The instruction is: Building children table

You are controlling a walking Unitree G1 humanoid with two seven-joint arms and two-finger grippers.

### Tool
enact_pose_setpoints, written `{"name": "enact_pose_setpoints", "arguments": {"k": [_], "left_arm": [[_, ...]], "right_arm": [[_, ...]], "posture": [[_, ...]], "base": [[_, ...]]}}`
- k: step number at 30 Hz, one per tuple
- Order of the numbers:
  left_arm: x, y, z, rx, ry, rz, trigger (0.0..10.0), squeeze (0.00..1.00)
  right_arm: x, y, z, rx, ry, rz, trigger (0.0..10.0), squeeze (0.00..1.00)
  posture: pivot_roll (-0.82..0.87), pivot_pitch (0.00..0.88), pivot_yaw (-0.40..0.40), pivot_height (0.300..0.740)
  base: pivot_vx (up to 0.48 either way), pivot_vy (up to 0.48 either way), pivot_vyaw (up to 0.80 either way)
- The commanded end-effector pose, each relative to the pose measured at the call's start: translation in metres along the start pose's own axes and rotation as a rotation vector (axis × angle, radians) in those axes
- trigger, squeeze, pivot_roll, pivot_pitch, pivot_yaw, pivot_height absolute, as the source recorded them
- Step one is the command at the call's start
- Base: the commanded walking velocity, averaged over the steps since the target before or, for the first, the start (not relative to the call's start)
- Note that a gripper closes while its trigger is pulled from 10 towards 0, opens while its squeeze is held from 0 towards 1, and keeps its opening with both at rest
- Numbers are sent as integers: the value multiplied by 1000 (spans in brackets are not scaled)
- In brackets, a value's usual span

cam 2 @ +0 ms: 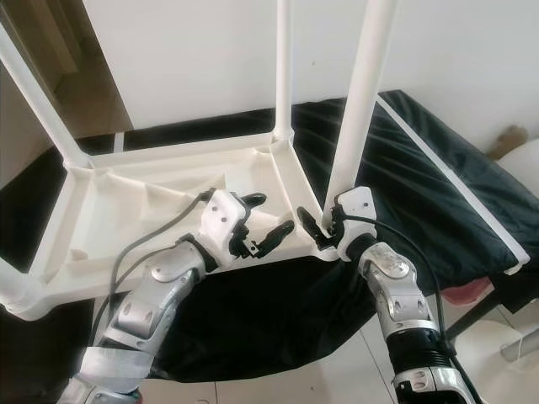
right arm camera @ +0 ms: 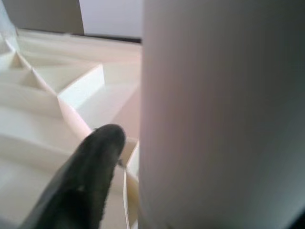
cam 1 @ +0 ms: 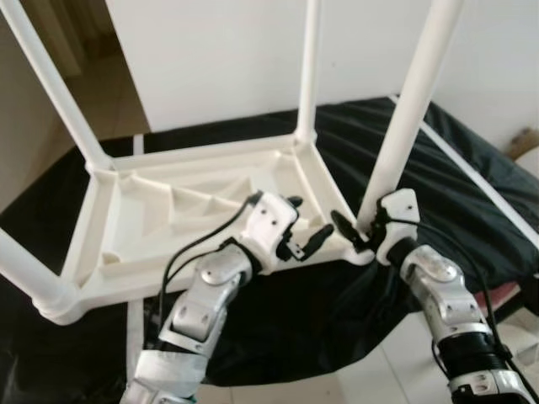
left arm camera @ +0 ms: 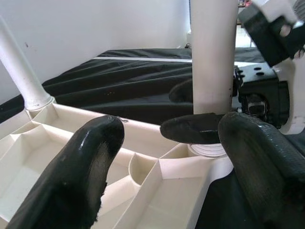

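**Last leg seating at the near corner**

Nearest in: R gripper [cam 1: 360, 229] at the base of the near leg [cam 1: 410, 105], fingers open round it right above the corner socket [left arm camera: 208, 150]. R wrist view has the leg pressed up against the cam, one black finger [right arm camera: 90, 176] alongside. Not a firm hold.

L gripper [cam 1: 305, 227] just beside, over the near rim of the tabletop [cam 1: 194, 210], fingers spread, holding nothing. L wrist view looks straight at the leg base and socket ring, w/ the R gripper's finger across it.

Tabletop lies upside down on a black sheet [cam 1: 472, 160], ribbed underside up. Further back: far leg [cam 1: 307, 71] upright in its corner, another leg [cam 1: 55, 88] at far left, a fourth at near left [cam 1: 25, 273]. All four look in place. White wall [cam 1: 219, 50] behind.

Step in hand, prob: seating or twisting the near leg home. Ring at the base suggests it's not fully down, can't be sure. Next move calls for a straight push or turn along the leg axis, L gripper bracing the rim so the top doesn't skid on the sheet.
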State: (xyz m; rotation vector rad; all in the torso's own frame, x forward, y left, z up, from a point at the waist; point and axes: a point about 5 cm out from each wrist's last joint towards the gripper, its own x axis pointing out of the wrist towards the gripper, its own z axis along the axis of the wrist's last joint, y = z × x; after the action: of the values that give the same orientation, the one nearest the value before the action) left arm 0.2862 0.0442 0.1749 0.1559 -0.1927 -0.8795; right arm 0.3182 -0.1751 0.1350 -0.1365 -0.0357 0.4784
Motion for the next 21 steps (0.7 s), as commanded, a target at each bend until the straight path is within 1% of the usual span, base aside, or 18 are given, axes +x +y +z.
{"name": "enact_pose_setpoints", "arguments": {"k": [1, 4, 7, 12, 13, 14, 16, 18, 21], "left_arm": [[0, -1, 0, 14, 6, -13, 10000, 0], [-1, -1, 0, 12, 6, -5, 10000, 0], [-2, -2, 0, 11, 6, -6, 10000, 0], [-1, -3, -1, 10, 7, -9, 10000, 0], [-1, -3, -1, 9, 6, -10, 10000, 0], [-1, -3, -1, 8, 7, -12, 10000, 0], [0, -3, -1, 8, 8, -13, 10000, 0], [0, -4, -1, 4, 9, -22, 10000, 0], [0, -5, -2, 3, 10, -25, 10000, 0]], "right_arm": [[2, 1, -3, -32, 26, 50, 0, 0], [-3, -1, -7, -24, 47, 70, 0, 0], [-5, -3, -11, -29, 52, 79, 0, 0], [-9, -5, -15, -14, 66, 60, 0, 0], [-9, -6, -16, -12, 73, 54, 3412, 0], [-10, -6, -17, -13, 77, 43, 10000, 0], [-10, -6, -17, -16, 79, 36, 10000, 0], [-11, -8, -18, -30, 103, -8, 10000, 0], [-11, -8, -19, -44, 118, -35, 10000, 0]], "posture": [[7, 0, 19, 740], [11, 0, 12, 740], [10, 0, 12, 740], [5, 0, 15, 740], [3, 0, 16, 740], [-3, 0, 21, 740], [-3, 0, 21, 740], [-10, 0, 25, 740], [-11, 0, 26, 740]], "base": [[0, 0, 0], [0, 0, 0], [0, 0, 0], [0, 0, 0], [0, 0, 0], [0, 0, 0], [0, 0, 0], [0, 0, 0], [0, 0, 0]]}}
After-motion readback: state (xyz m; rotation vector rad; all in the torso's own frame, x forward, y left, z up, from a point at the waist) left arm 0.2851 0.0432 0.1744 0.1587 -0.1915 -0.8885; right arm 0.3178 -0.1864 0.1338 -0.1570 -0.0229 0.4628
